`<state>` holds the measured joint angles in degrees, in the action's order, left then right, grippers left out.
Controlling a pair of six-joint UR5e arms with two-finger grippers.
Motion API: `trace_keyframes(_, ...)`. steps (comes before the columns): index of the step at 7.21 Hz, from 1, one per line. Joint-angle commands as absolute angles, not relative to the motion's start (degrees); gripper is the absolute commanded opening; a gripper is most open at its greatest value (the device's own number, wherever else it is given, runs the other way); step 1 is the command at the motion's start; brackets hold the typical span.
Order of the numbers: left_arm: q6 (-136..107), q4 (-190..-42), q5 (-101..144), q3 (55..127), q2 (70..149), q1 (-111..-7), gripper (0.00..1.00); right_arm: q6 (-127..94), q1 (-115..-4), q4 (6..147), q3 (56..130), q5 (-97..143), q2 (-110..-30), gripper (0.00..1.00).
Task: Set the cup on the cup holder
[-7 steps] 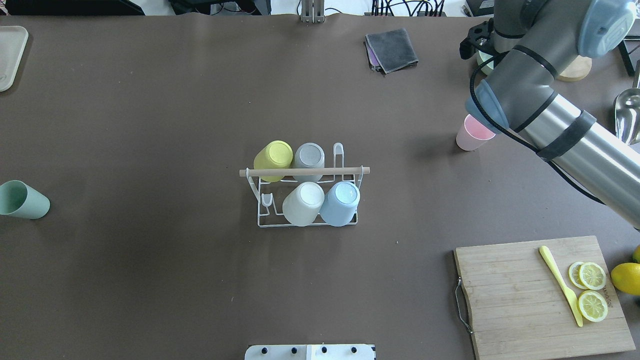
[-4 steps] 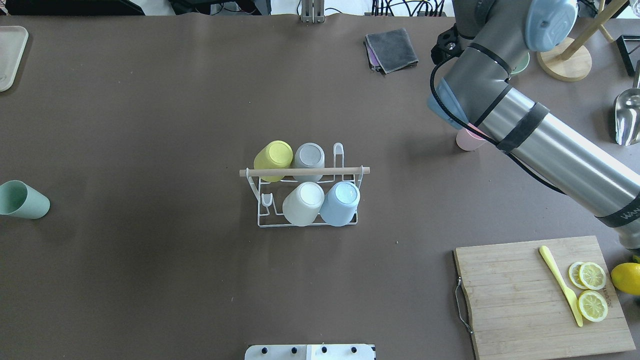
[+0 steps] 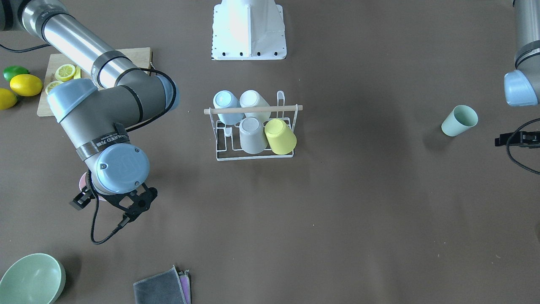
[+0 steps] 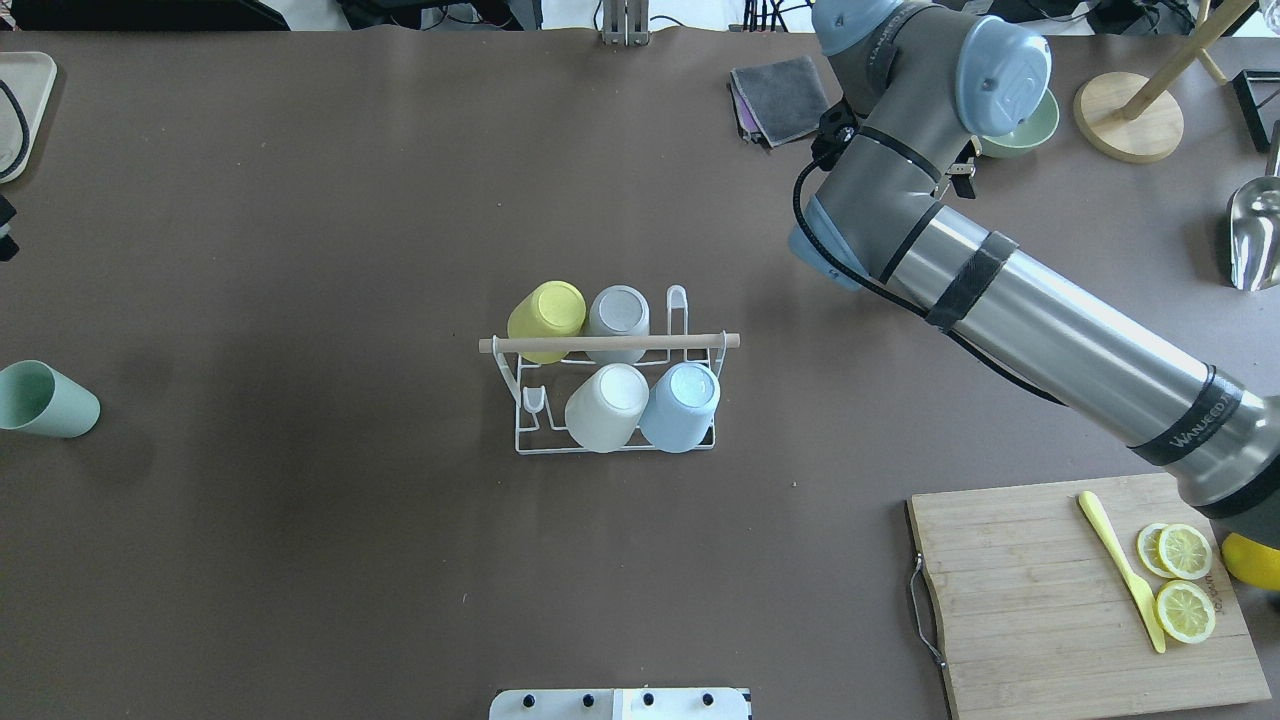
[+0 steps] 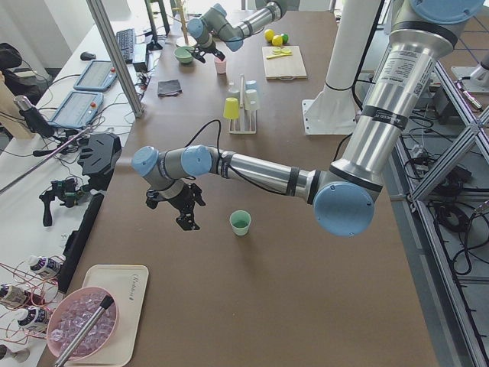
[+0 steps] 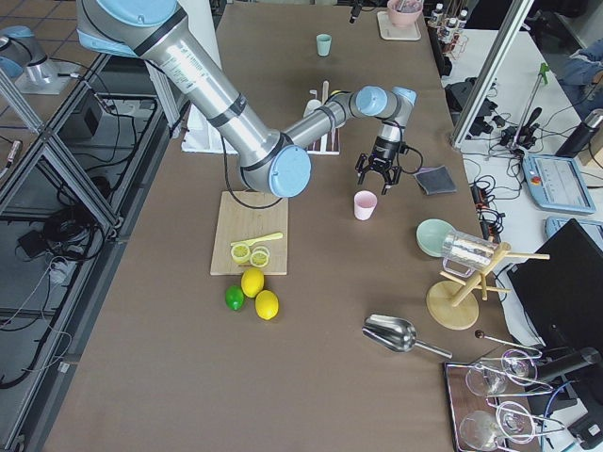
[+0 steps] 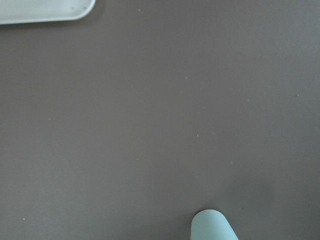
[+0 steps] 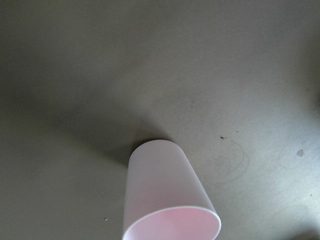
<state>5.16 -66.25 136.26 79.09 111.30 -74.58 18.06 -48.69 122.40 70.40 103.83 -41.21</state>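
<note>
1. The cup holder (image 4: 610,342), a white wire rack with a wooden rod across its top, stands mid-table.
2. Four cups sit mouth-down on its prongs. The yellow cup (image 4: 547,318) and grey cup (image 4: 618,312) are in the far row. The white cup (image 4: 607,405) and blue cup (image 4: 681,405) are in the near row. The far-right and near-left prongs are bare.
3. The pink cup (image 6: 365,204) stands mouth-up on the table, well right of the rack and toward the far side. In the overhead view the right arm covers it.
4. The right gripper (image 6: 375,185) hangs over the table near the pink cup, and the cup stands free of it. Its fingers are spread.
5. The mint cup (image 4: 45,400) is on the table's left part, well apart from the rack. In the left side view it seems to stand upright.
6. The left gripper (image 5: 187,222) hovers near the mint cup on its far side, apart from it. Its fingers are spread too.
7. At the near right lies a cutting board (image 4: 1050,600) with lemon slices (image 4: 1185,580) and a yellow knife (image 4: 1120,570).
8. At the far right are a green bowl (image 3: 31,278) and a folded grey cloth (image 4: 785,98).
</note>
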Motion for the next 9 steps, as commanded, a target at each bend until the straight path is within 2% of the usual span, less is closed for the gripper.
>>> trace_keyframes(1,5.89,-64.96,136.06,75.77,113.72,-69.46,0.98,21.0,-46.41,122.43,68.12,100.03,-39.9,0.97)
trace_keyframes(4,11.22,-58.58,135.79,73.56,115.83,-68.2,0.98,23.64,-43.87,122.34,66.11,96.34,-39.99,0.94)
trace_keyframes(6,19.13,-51.87,130.28,68.93,120.48,-67.5,0.98,24.87,-42.72,122.34,65.48,93.43,-39.29,0.92)
trace_keyframes(9,18.29,-51.15,130.96,66.8,120.06,-65.74,0.98,24.96,-42.1,122.34,65.57,93.43,-39.55,0.92)
